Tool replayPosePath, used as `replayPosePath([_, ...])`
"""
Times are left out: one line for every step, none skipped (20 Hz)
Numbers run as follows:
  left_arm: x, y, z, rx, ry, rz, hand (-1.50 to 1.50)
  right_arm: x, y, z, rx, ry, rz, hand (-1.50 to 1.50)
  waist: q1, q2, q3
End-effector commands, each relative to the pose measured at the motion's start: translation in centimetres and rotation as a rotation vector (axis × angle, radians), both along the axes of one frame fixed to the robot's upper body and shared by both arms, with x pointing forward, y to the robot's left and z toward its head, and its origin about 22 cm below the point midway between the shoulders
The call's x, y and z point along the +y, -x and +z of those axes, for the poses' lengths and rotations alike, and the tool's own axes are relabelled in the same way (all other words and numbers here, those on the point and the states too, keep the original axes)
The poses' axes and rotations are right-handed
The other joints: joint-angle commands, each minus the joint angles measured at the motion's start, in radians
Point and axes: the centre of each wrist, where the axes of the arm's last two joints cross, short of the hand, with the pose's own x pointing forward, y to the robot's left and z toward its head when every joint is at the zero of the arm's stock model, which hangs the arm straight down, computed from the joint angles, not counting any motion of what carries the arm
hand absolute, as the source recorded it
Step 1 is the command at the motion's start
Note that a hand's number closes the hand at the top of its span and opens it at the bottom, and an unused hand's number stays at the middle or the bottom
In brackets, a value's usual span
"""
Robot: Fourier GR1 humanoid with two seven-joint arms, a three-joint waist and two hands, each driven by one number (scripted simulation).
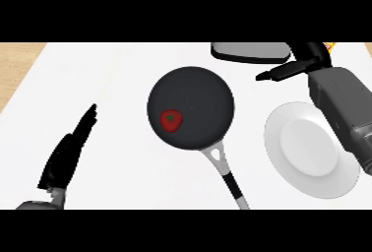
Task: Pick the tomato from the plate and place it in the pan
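Right hand (301, 66) hangs over the far right of the counter (102, 78), its fingers apart and stretched loosely toward the left, holding nothing. Its grey forearm slants across the right side of the white plate (301, 142), which is bare. The tomato (170, 120) lies inside the dark pan (200, 93), low on the left part of the base and close to the rim. The left hand (69, 147) rests at the near left with its fingers straight and pointing up, well apart from the pan.

From where I stand the job looks done, so the hazards are all in the way out. The forearm appears close over the plate, and a low or careless pull back could catch the plate's rim and shove it. Just beside the right hand, at the far edge, sits a grey dish-like thing (247, 50); a sideways swing could knock it. The pan's handle (231, 179) reaches toward the robot between the two arms, and a nudge there would turn the pan. The tomato is round and lies near the edge, so I judge it might roll.
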Motion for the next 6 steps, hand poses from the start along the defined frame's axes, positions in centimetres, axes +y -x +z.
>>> replayPosePath([-1.0, 0.0, -0.3, -0.003, 0.013, -0.014, 0.00, -4.5, 0.3, 2.3, -0.006, 0.017, -0.009, -1.50, 0.007, 0.005, 0.001])
replayPosePath([-0.6, 0.0, 0.8, -0.021, 0.002, -0.025, 0.00, -4.4, 0.6, 1.4, -0.013, 0.025, -0.015, -1.50, 0.017, 0.004, 0.002])
replayPosePath([-0.4, -0.1, -0.1, 0.010, 0.001, -0.034, 0.00, -4.8, 0.6, 1.7, -0.008, 0.008, 0.001, -1.50, 0.013, 0.008, 0.001])
replayPosePath([-0.8, 0.1, -0.4, -0.011, 0.003, -0.016, 0.00, -5.4, 1.0, 1.0, -0.031, 0.013, 0.002, -1.50, 0.018, 0.011, 0.002])
replayPosePath([-0.8, -0.6, 0.4, -0.017, 0.012, -0.021, 0.00, -5.0, 0.8, 1.2, 0.003, 0.029, 0.020, -1.50, 0.018, 0.010, 0.002])
replayPosePath([-0.9, -0.1, -0.1, -0.010, 0.008, -0.023, 0.00, -7.0, 1.4, 1.4, -0.004, 0.019, 0.011, -1.50, 0.014, 0.009, 0.002])
